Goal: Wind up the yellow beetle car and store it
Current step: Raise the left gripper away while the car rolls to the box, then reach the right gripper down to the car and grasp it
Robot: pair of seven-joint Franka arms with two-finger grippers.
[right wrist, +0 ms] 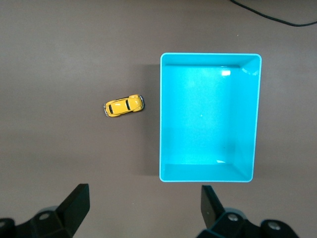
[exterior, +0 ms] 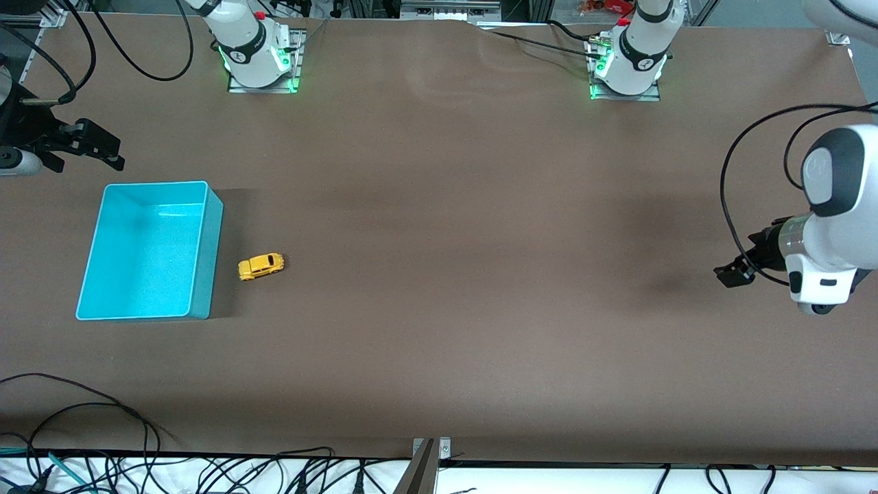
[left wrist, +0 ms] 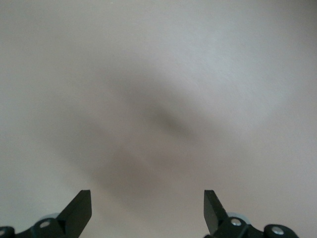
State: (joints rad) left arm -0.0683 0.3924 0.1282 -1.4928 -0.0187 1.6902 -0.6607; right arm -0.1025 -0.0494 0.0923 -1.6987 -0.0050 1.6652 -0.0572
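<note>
The yellow beetle car (exterior: pixel 260 266) stands on its wheels on the brown table, just beside the turquoise bin (exterior: pixel 206 247), on the side toward the left arm's end. It also shows in the right wrist view (right wrist: pixel 124 105), beside the bin (right wrist: pixel 161 114), which is empty. My right gripper (exterior: pixel 110 152) hangs open and empty high over the table's edge at the right arm's end, close to the bin; its fingers (right wrist: pixel 77 201) stand wide apart. My left gripper (exterior: pixel 730 273) moves open and empty over bare table at the left arm's end; its fingers (left wrist: pixel 81 206) frame only tabletop.
Loose black cables (exterior: pixel 82 412) lie along the table's edge nearest the front camera. A metal bracket (exterior: pixel 426 460) sits at the middle of that edge. A black cable (right wrist: pixel 277 17) lies on the table past the bin.
</note>
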